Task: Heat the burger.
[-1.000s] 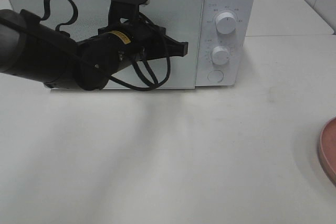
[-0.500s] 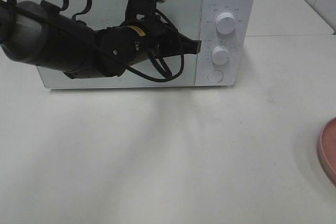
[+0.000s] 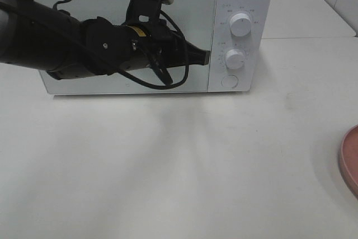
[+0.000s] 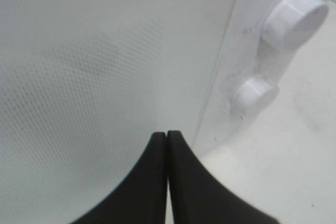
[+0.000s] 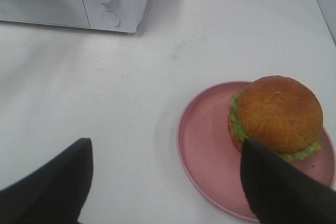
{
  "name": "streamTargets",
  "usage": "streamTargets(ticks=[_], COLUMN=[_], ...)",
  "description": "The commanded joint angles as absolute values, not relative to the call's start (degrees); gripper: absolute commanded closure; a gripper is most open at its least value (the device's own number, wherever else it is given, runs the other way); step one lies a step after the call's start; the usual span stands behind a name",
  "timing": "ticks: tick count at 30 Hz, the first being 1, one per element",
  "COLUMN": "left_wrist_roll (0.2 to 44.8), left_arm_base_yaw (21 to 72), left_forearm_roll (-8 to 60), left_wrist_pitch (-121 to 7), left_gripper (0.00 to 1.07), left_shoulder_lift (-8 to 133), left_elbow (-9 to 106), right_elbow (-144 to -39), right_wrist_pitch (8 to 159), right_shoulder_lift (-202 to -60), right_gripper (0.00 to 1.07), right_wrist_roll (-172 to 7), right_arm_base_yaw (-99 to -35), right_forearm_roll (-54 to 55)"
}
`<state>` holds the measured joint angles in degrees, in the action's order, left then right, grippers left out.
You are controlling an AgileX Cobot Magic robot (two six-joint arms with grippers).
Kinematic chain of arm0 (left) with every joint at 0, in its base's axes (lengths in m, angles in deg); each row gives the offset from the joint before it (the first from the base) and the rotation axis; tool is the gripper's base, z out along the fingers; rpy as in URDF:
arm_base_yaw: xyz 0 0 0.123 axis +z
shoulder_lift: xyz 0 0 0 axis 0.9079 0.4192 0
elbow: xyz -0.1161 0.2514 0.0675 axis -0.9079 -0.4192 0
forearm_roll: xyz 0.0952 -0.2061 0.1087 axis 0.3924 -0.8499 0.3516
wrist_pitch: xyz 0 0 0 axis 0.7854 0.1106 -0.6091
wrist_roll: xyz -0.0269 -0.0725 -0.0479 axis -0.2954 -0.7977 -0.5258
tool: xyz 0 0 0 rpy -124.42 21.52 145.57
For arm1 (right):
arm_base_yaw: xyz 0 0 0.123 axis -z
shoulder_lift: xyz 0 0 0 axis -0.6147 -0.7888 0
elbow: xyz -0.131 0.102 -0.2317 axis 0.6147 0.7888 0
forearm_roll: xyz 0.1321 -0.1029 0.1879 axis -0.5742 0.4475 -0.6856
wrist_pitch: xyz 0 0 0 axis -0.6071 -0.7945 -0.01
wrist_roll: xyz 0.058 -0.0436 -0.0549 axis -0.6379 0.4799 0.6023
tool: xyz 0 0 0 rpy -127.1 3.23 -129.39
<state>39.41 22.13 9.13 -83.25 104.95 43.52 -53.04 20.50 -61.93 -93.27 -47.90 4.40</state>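
High camera looked down on the microwave (image 3: 235, 26); left wrist sat close against it; right wrist viewed it from afar.

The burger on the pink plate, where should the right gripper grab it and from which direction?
Grip the burger across the bun's round sides, coming down from above. It sits upright on the pink plate, and the open right gripper looks wide enough to straddle it. A level side approach would likely hit the plate's rim.

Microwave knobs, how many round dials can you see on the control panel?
2: upper dial near the panel's top, lower dial under it. Below them sits a flat round button, not a dial. None looks hidden.
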Motion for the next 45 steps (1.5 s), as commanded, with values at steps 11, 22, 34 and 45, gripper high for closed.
streamTargets(ticks=[11, 22, 34, 45], left_wrist_roll=[38.89, 33.96, 25.66, 22.73], left_arm_base_yaw=[22.59, 28.03, 41.15, 52.21], left_forearm_roll=[9.65, 15.15, 24.83, 27.47], left_wrist_pitch=[-55.86, -37.87, -20.91, -7.22], left_gripper=[0.27, 0.08, 0.09, 0.09], left_shoulder_lift=[98.93, 95.89, 87.70, 84.32], left_elbow=[42.09, 42.09, 42.09, 42.09], right_elbow=[-52.93, -52.93, -52.93, -52.93], right_wrist_pitch=[20.85, 20.85, 20.85, 20.85], right_shoulder_lift=[-60.44, -60.44, -60.44, -60.44], right_gripper=[0.32, 0.32, 0.32, 0.32], right_wrist_roll=[-92.87, -92.87, -92.87, -92.87], right_arm_base_yaw=[-47.50, -47.50, -47.50, -47.50], right_forearm_roll=[4.23, 4.23, 4.23, 4.23])
